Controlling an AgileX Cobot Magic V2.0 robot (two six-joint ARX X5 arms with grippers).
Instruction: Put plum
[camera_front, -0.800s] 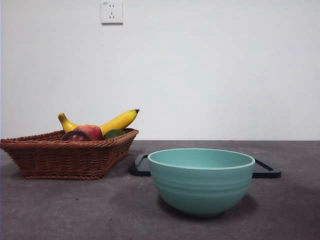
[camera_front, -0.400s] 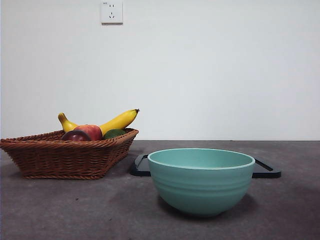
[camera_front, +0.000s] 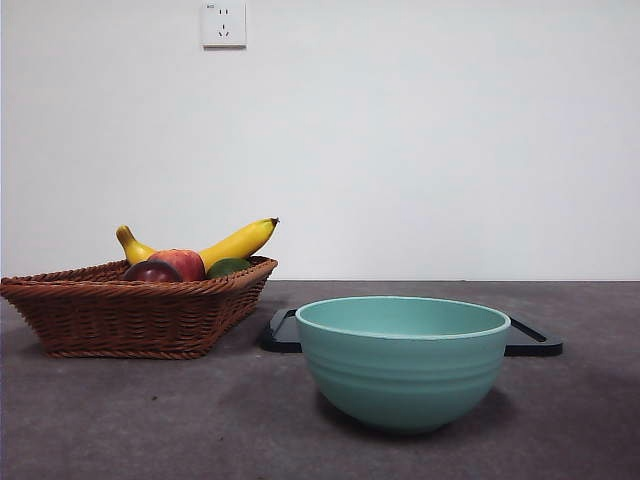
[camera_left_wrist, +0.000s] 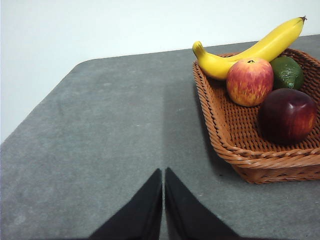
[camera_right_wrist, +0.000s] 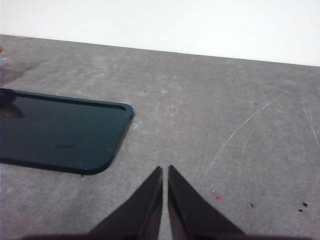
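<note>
The plum (camera_left_wrist: 286, 115) (camera_front: 151, 272) is a dark maroon glossy fruit lying in the wicker basket (camera_left_wrist: 235, 145) (camera_front: 120, 310), at its near corner in the left wrist view. My left gripper (camera_left_wrist: 163, 172) is shut and holds nothing; it hovers over bare table some way from the basket. My right gripper (camera_right_wrist: 165, 170) is shut too, empty, over the grey table beside a dark tray (camera_right_wrist: 55, 130). Neither arm shows in the front view.
The basket also holds a banana (camera_left_wrist: 250, 47), a red-yellow peach-like fruit (camera_left_wrist: 249, 81) and a dark green fruit (camera_left_wrist: 286, 72). A teal bowl (camera_front: 402, 360) stands at the front middle, with the flat dark tray (camera_front: 530, 342) behind it.
</note>
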